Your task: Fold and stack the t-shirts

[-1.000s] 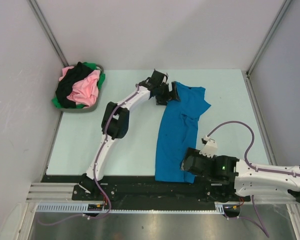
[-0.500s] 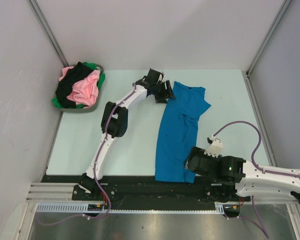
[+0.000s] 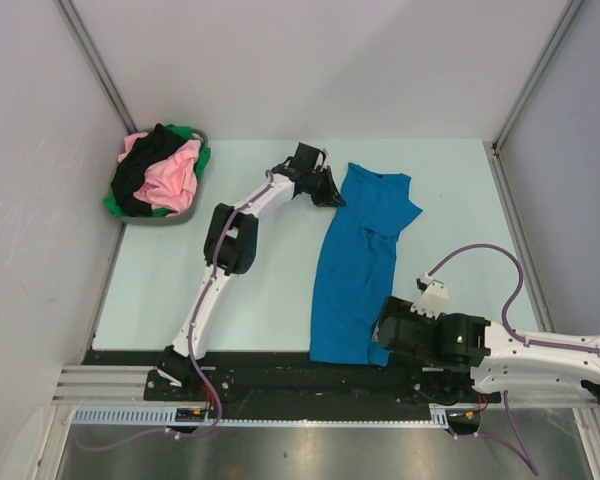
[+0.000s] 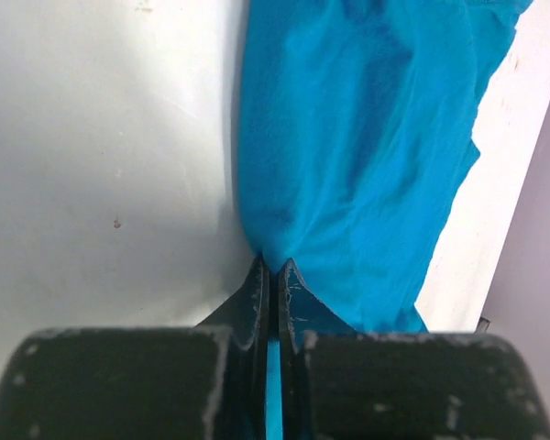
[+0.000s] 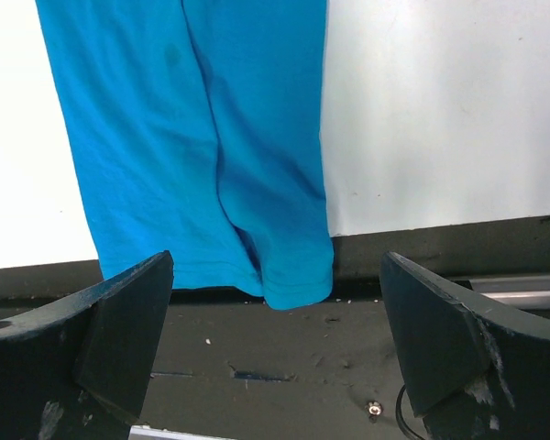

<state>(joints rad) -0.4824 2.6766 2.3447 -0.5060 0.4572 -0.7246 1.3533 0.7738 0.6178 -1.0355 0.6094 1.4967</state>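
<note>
1. The bright blue short-sleeved cotton t-shirt [image 3: 360, 255] lies lengthways as a narrow strip on the right half of the pale green surface [image 3: 230, 285]. Its shoulder end is farthest from the arm bases. Its hem reaches the near edge and laps over onto the black rail there.
2. The left gripper [image 3: 332, 190] is on the left edge of the shirt, a little nearer than the far left corner. Its jaws are clenched on a pinch of the blue cloth. In the left wrist view the fabric [image 4: 348, 137] gathers to a point where the jaws meet, and a sliver of blue shows in the slit between them.
3. The right gripper [image 3: 378, 340] is at the near hem with its jaws spread wide, released and grasping nothing. In its wrist view the hem's right corner [image 5: 293, 275] lies between the two fingers. The right-hand finger there is clear of the cloth, but I cannot tell whether the left-hand finger touches it.
4. The step in hand looks like securing both ends for a lengthways fold. The far end is gripped and the near end is not yet.
5. Next, the right jaws probably need to come down over that hem corner and close on every layer. Then both arms would need to move together so the soft cloth does not bunch.
6. A round grey basket [image 3: 162, 221] stands at the far left corner. It holds a crumpled heap of pink [image 3: 170, 180], black [image 3: 138, 178] and green [image 3: 115, 205] shirts, all unfolded.
</note>
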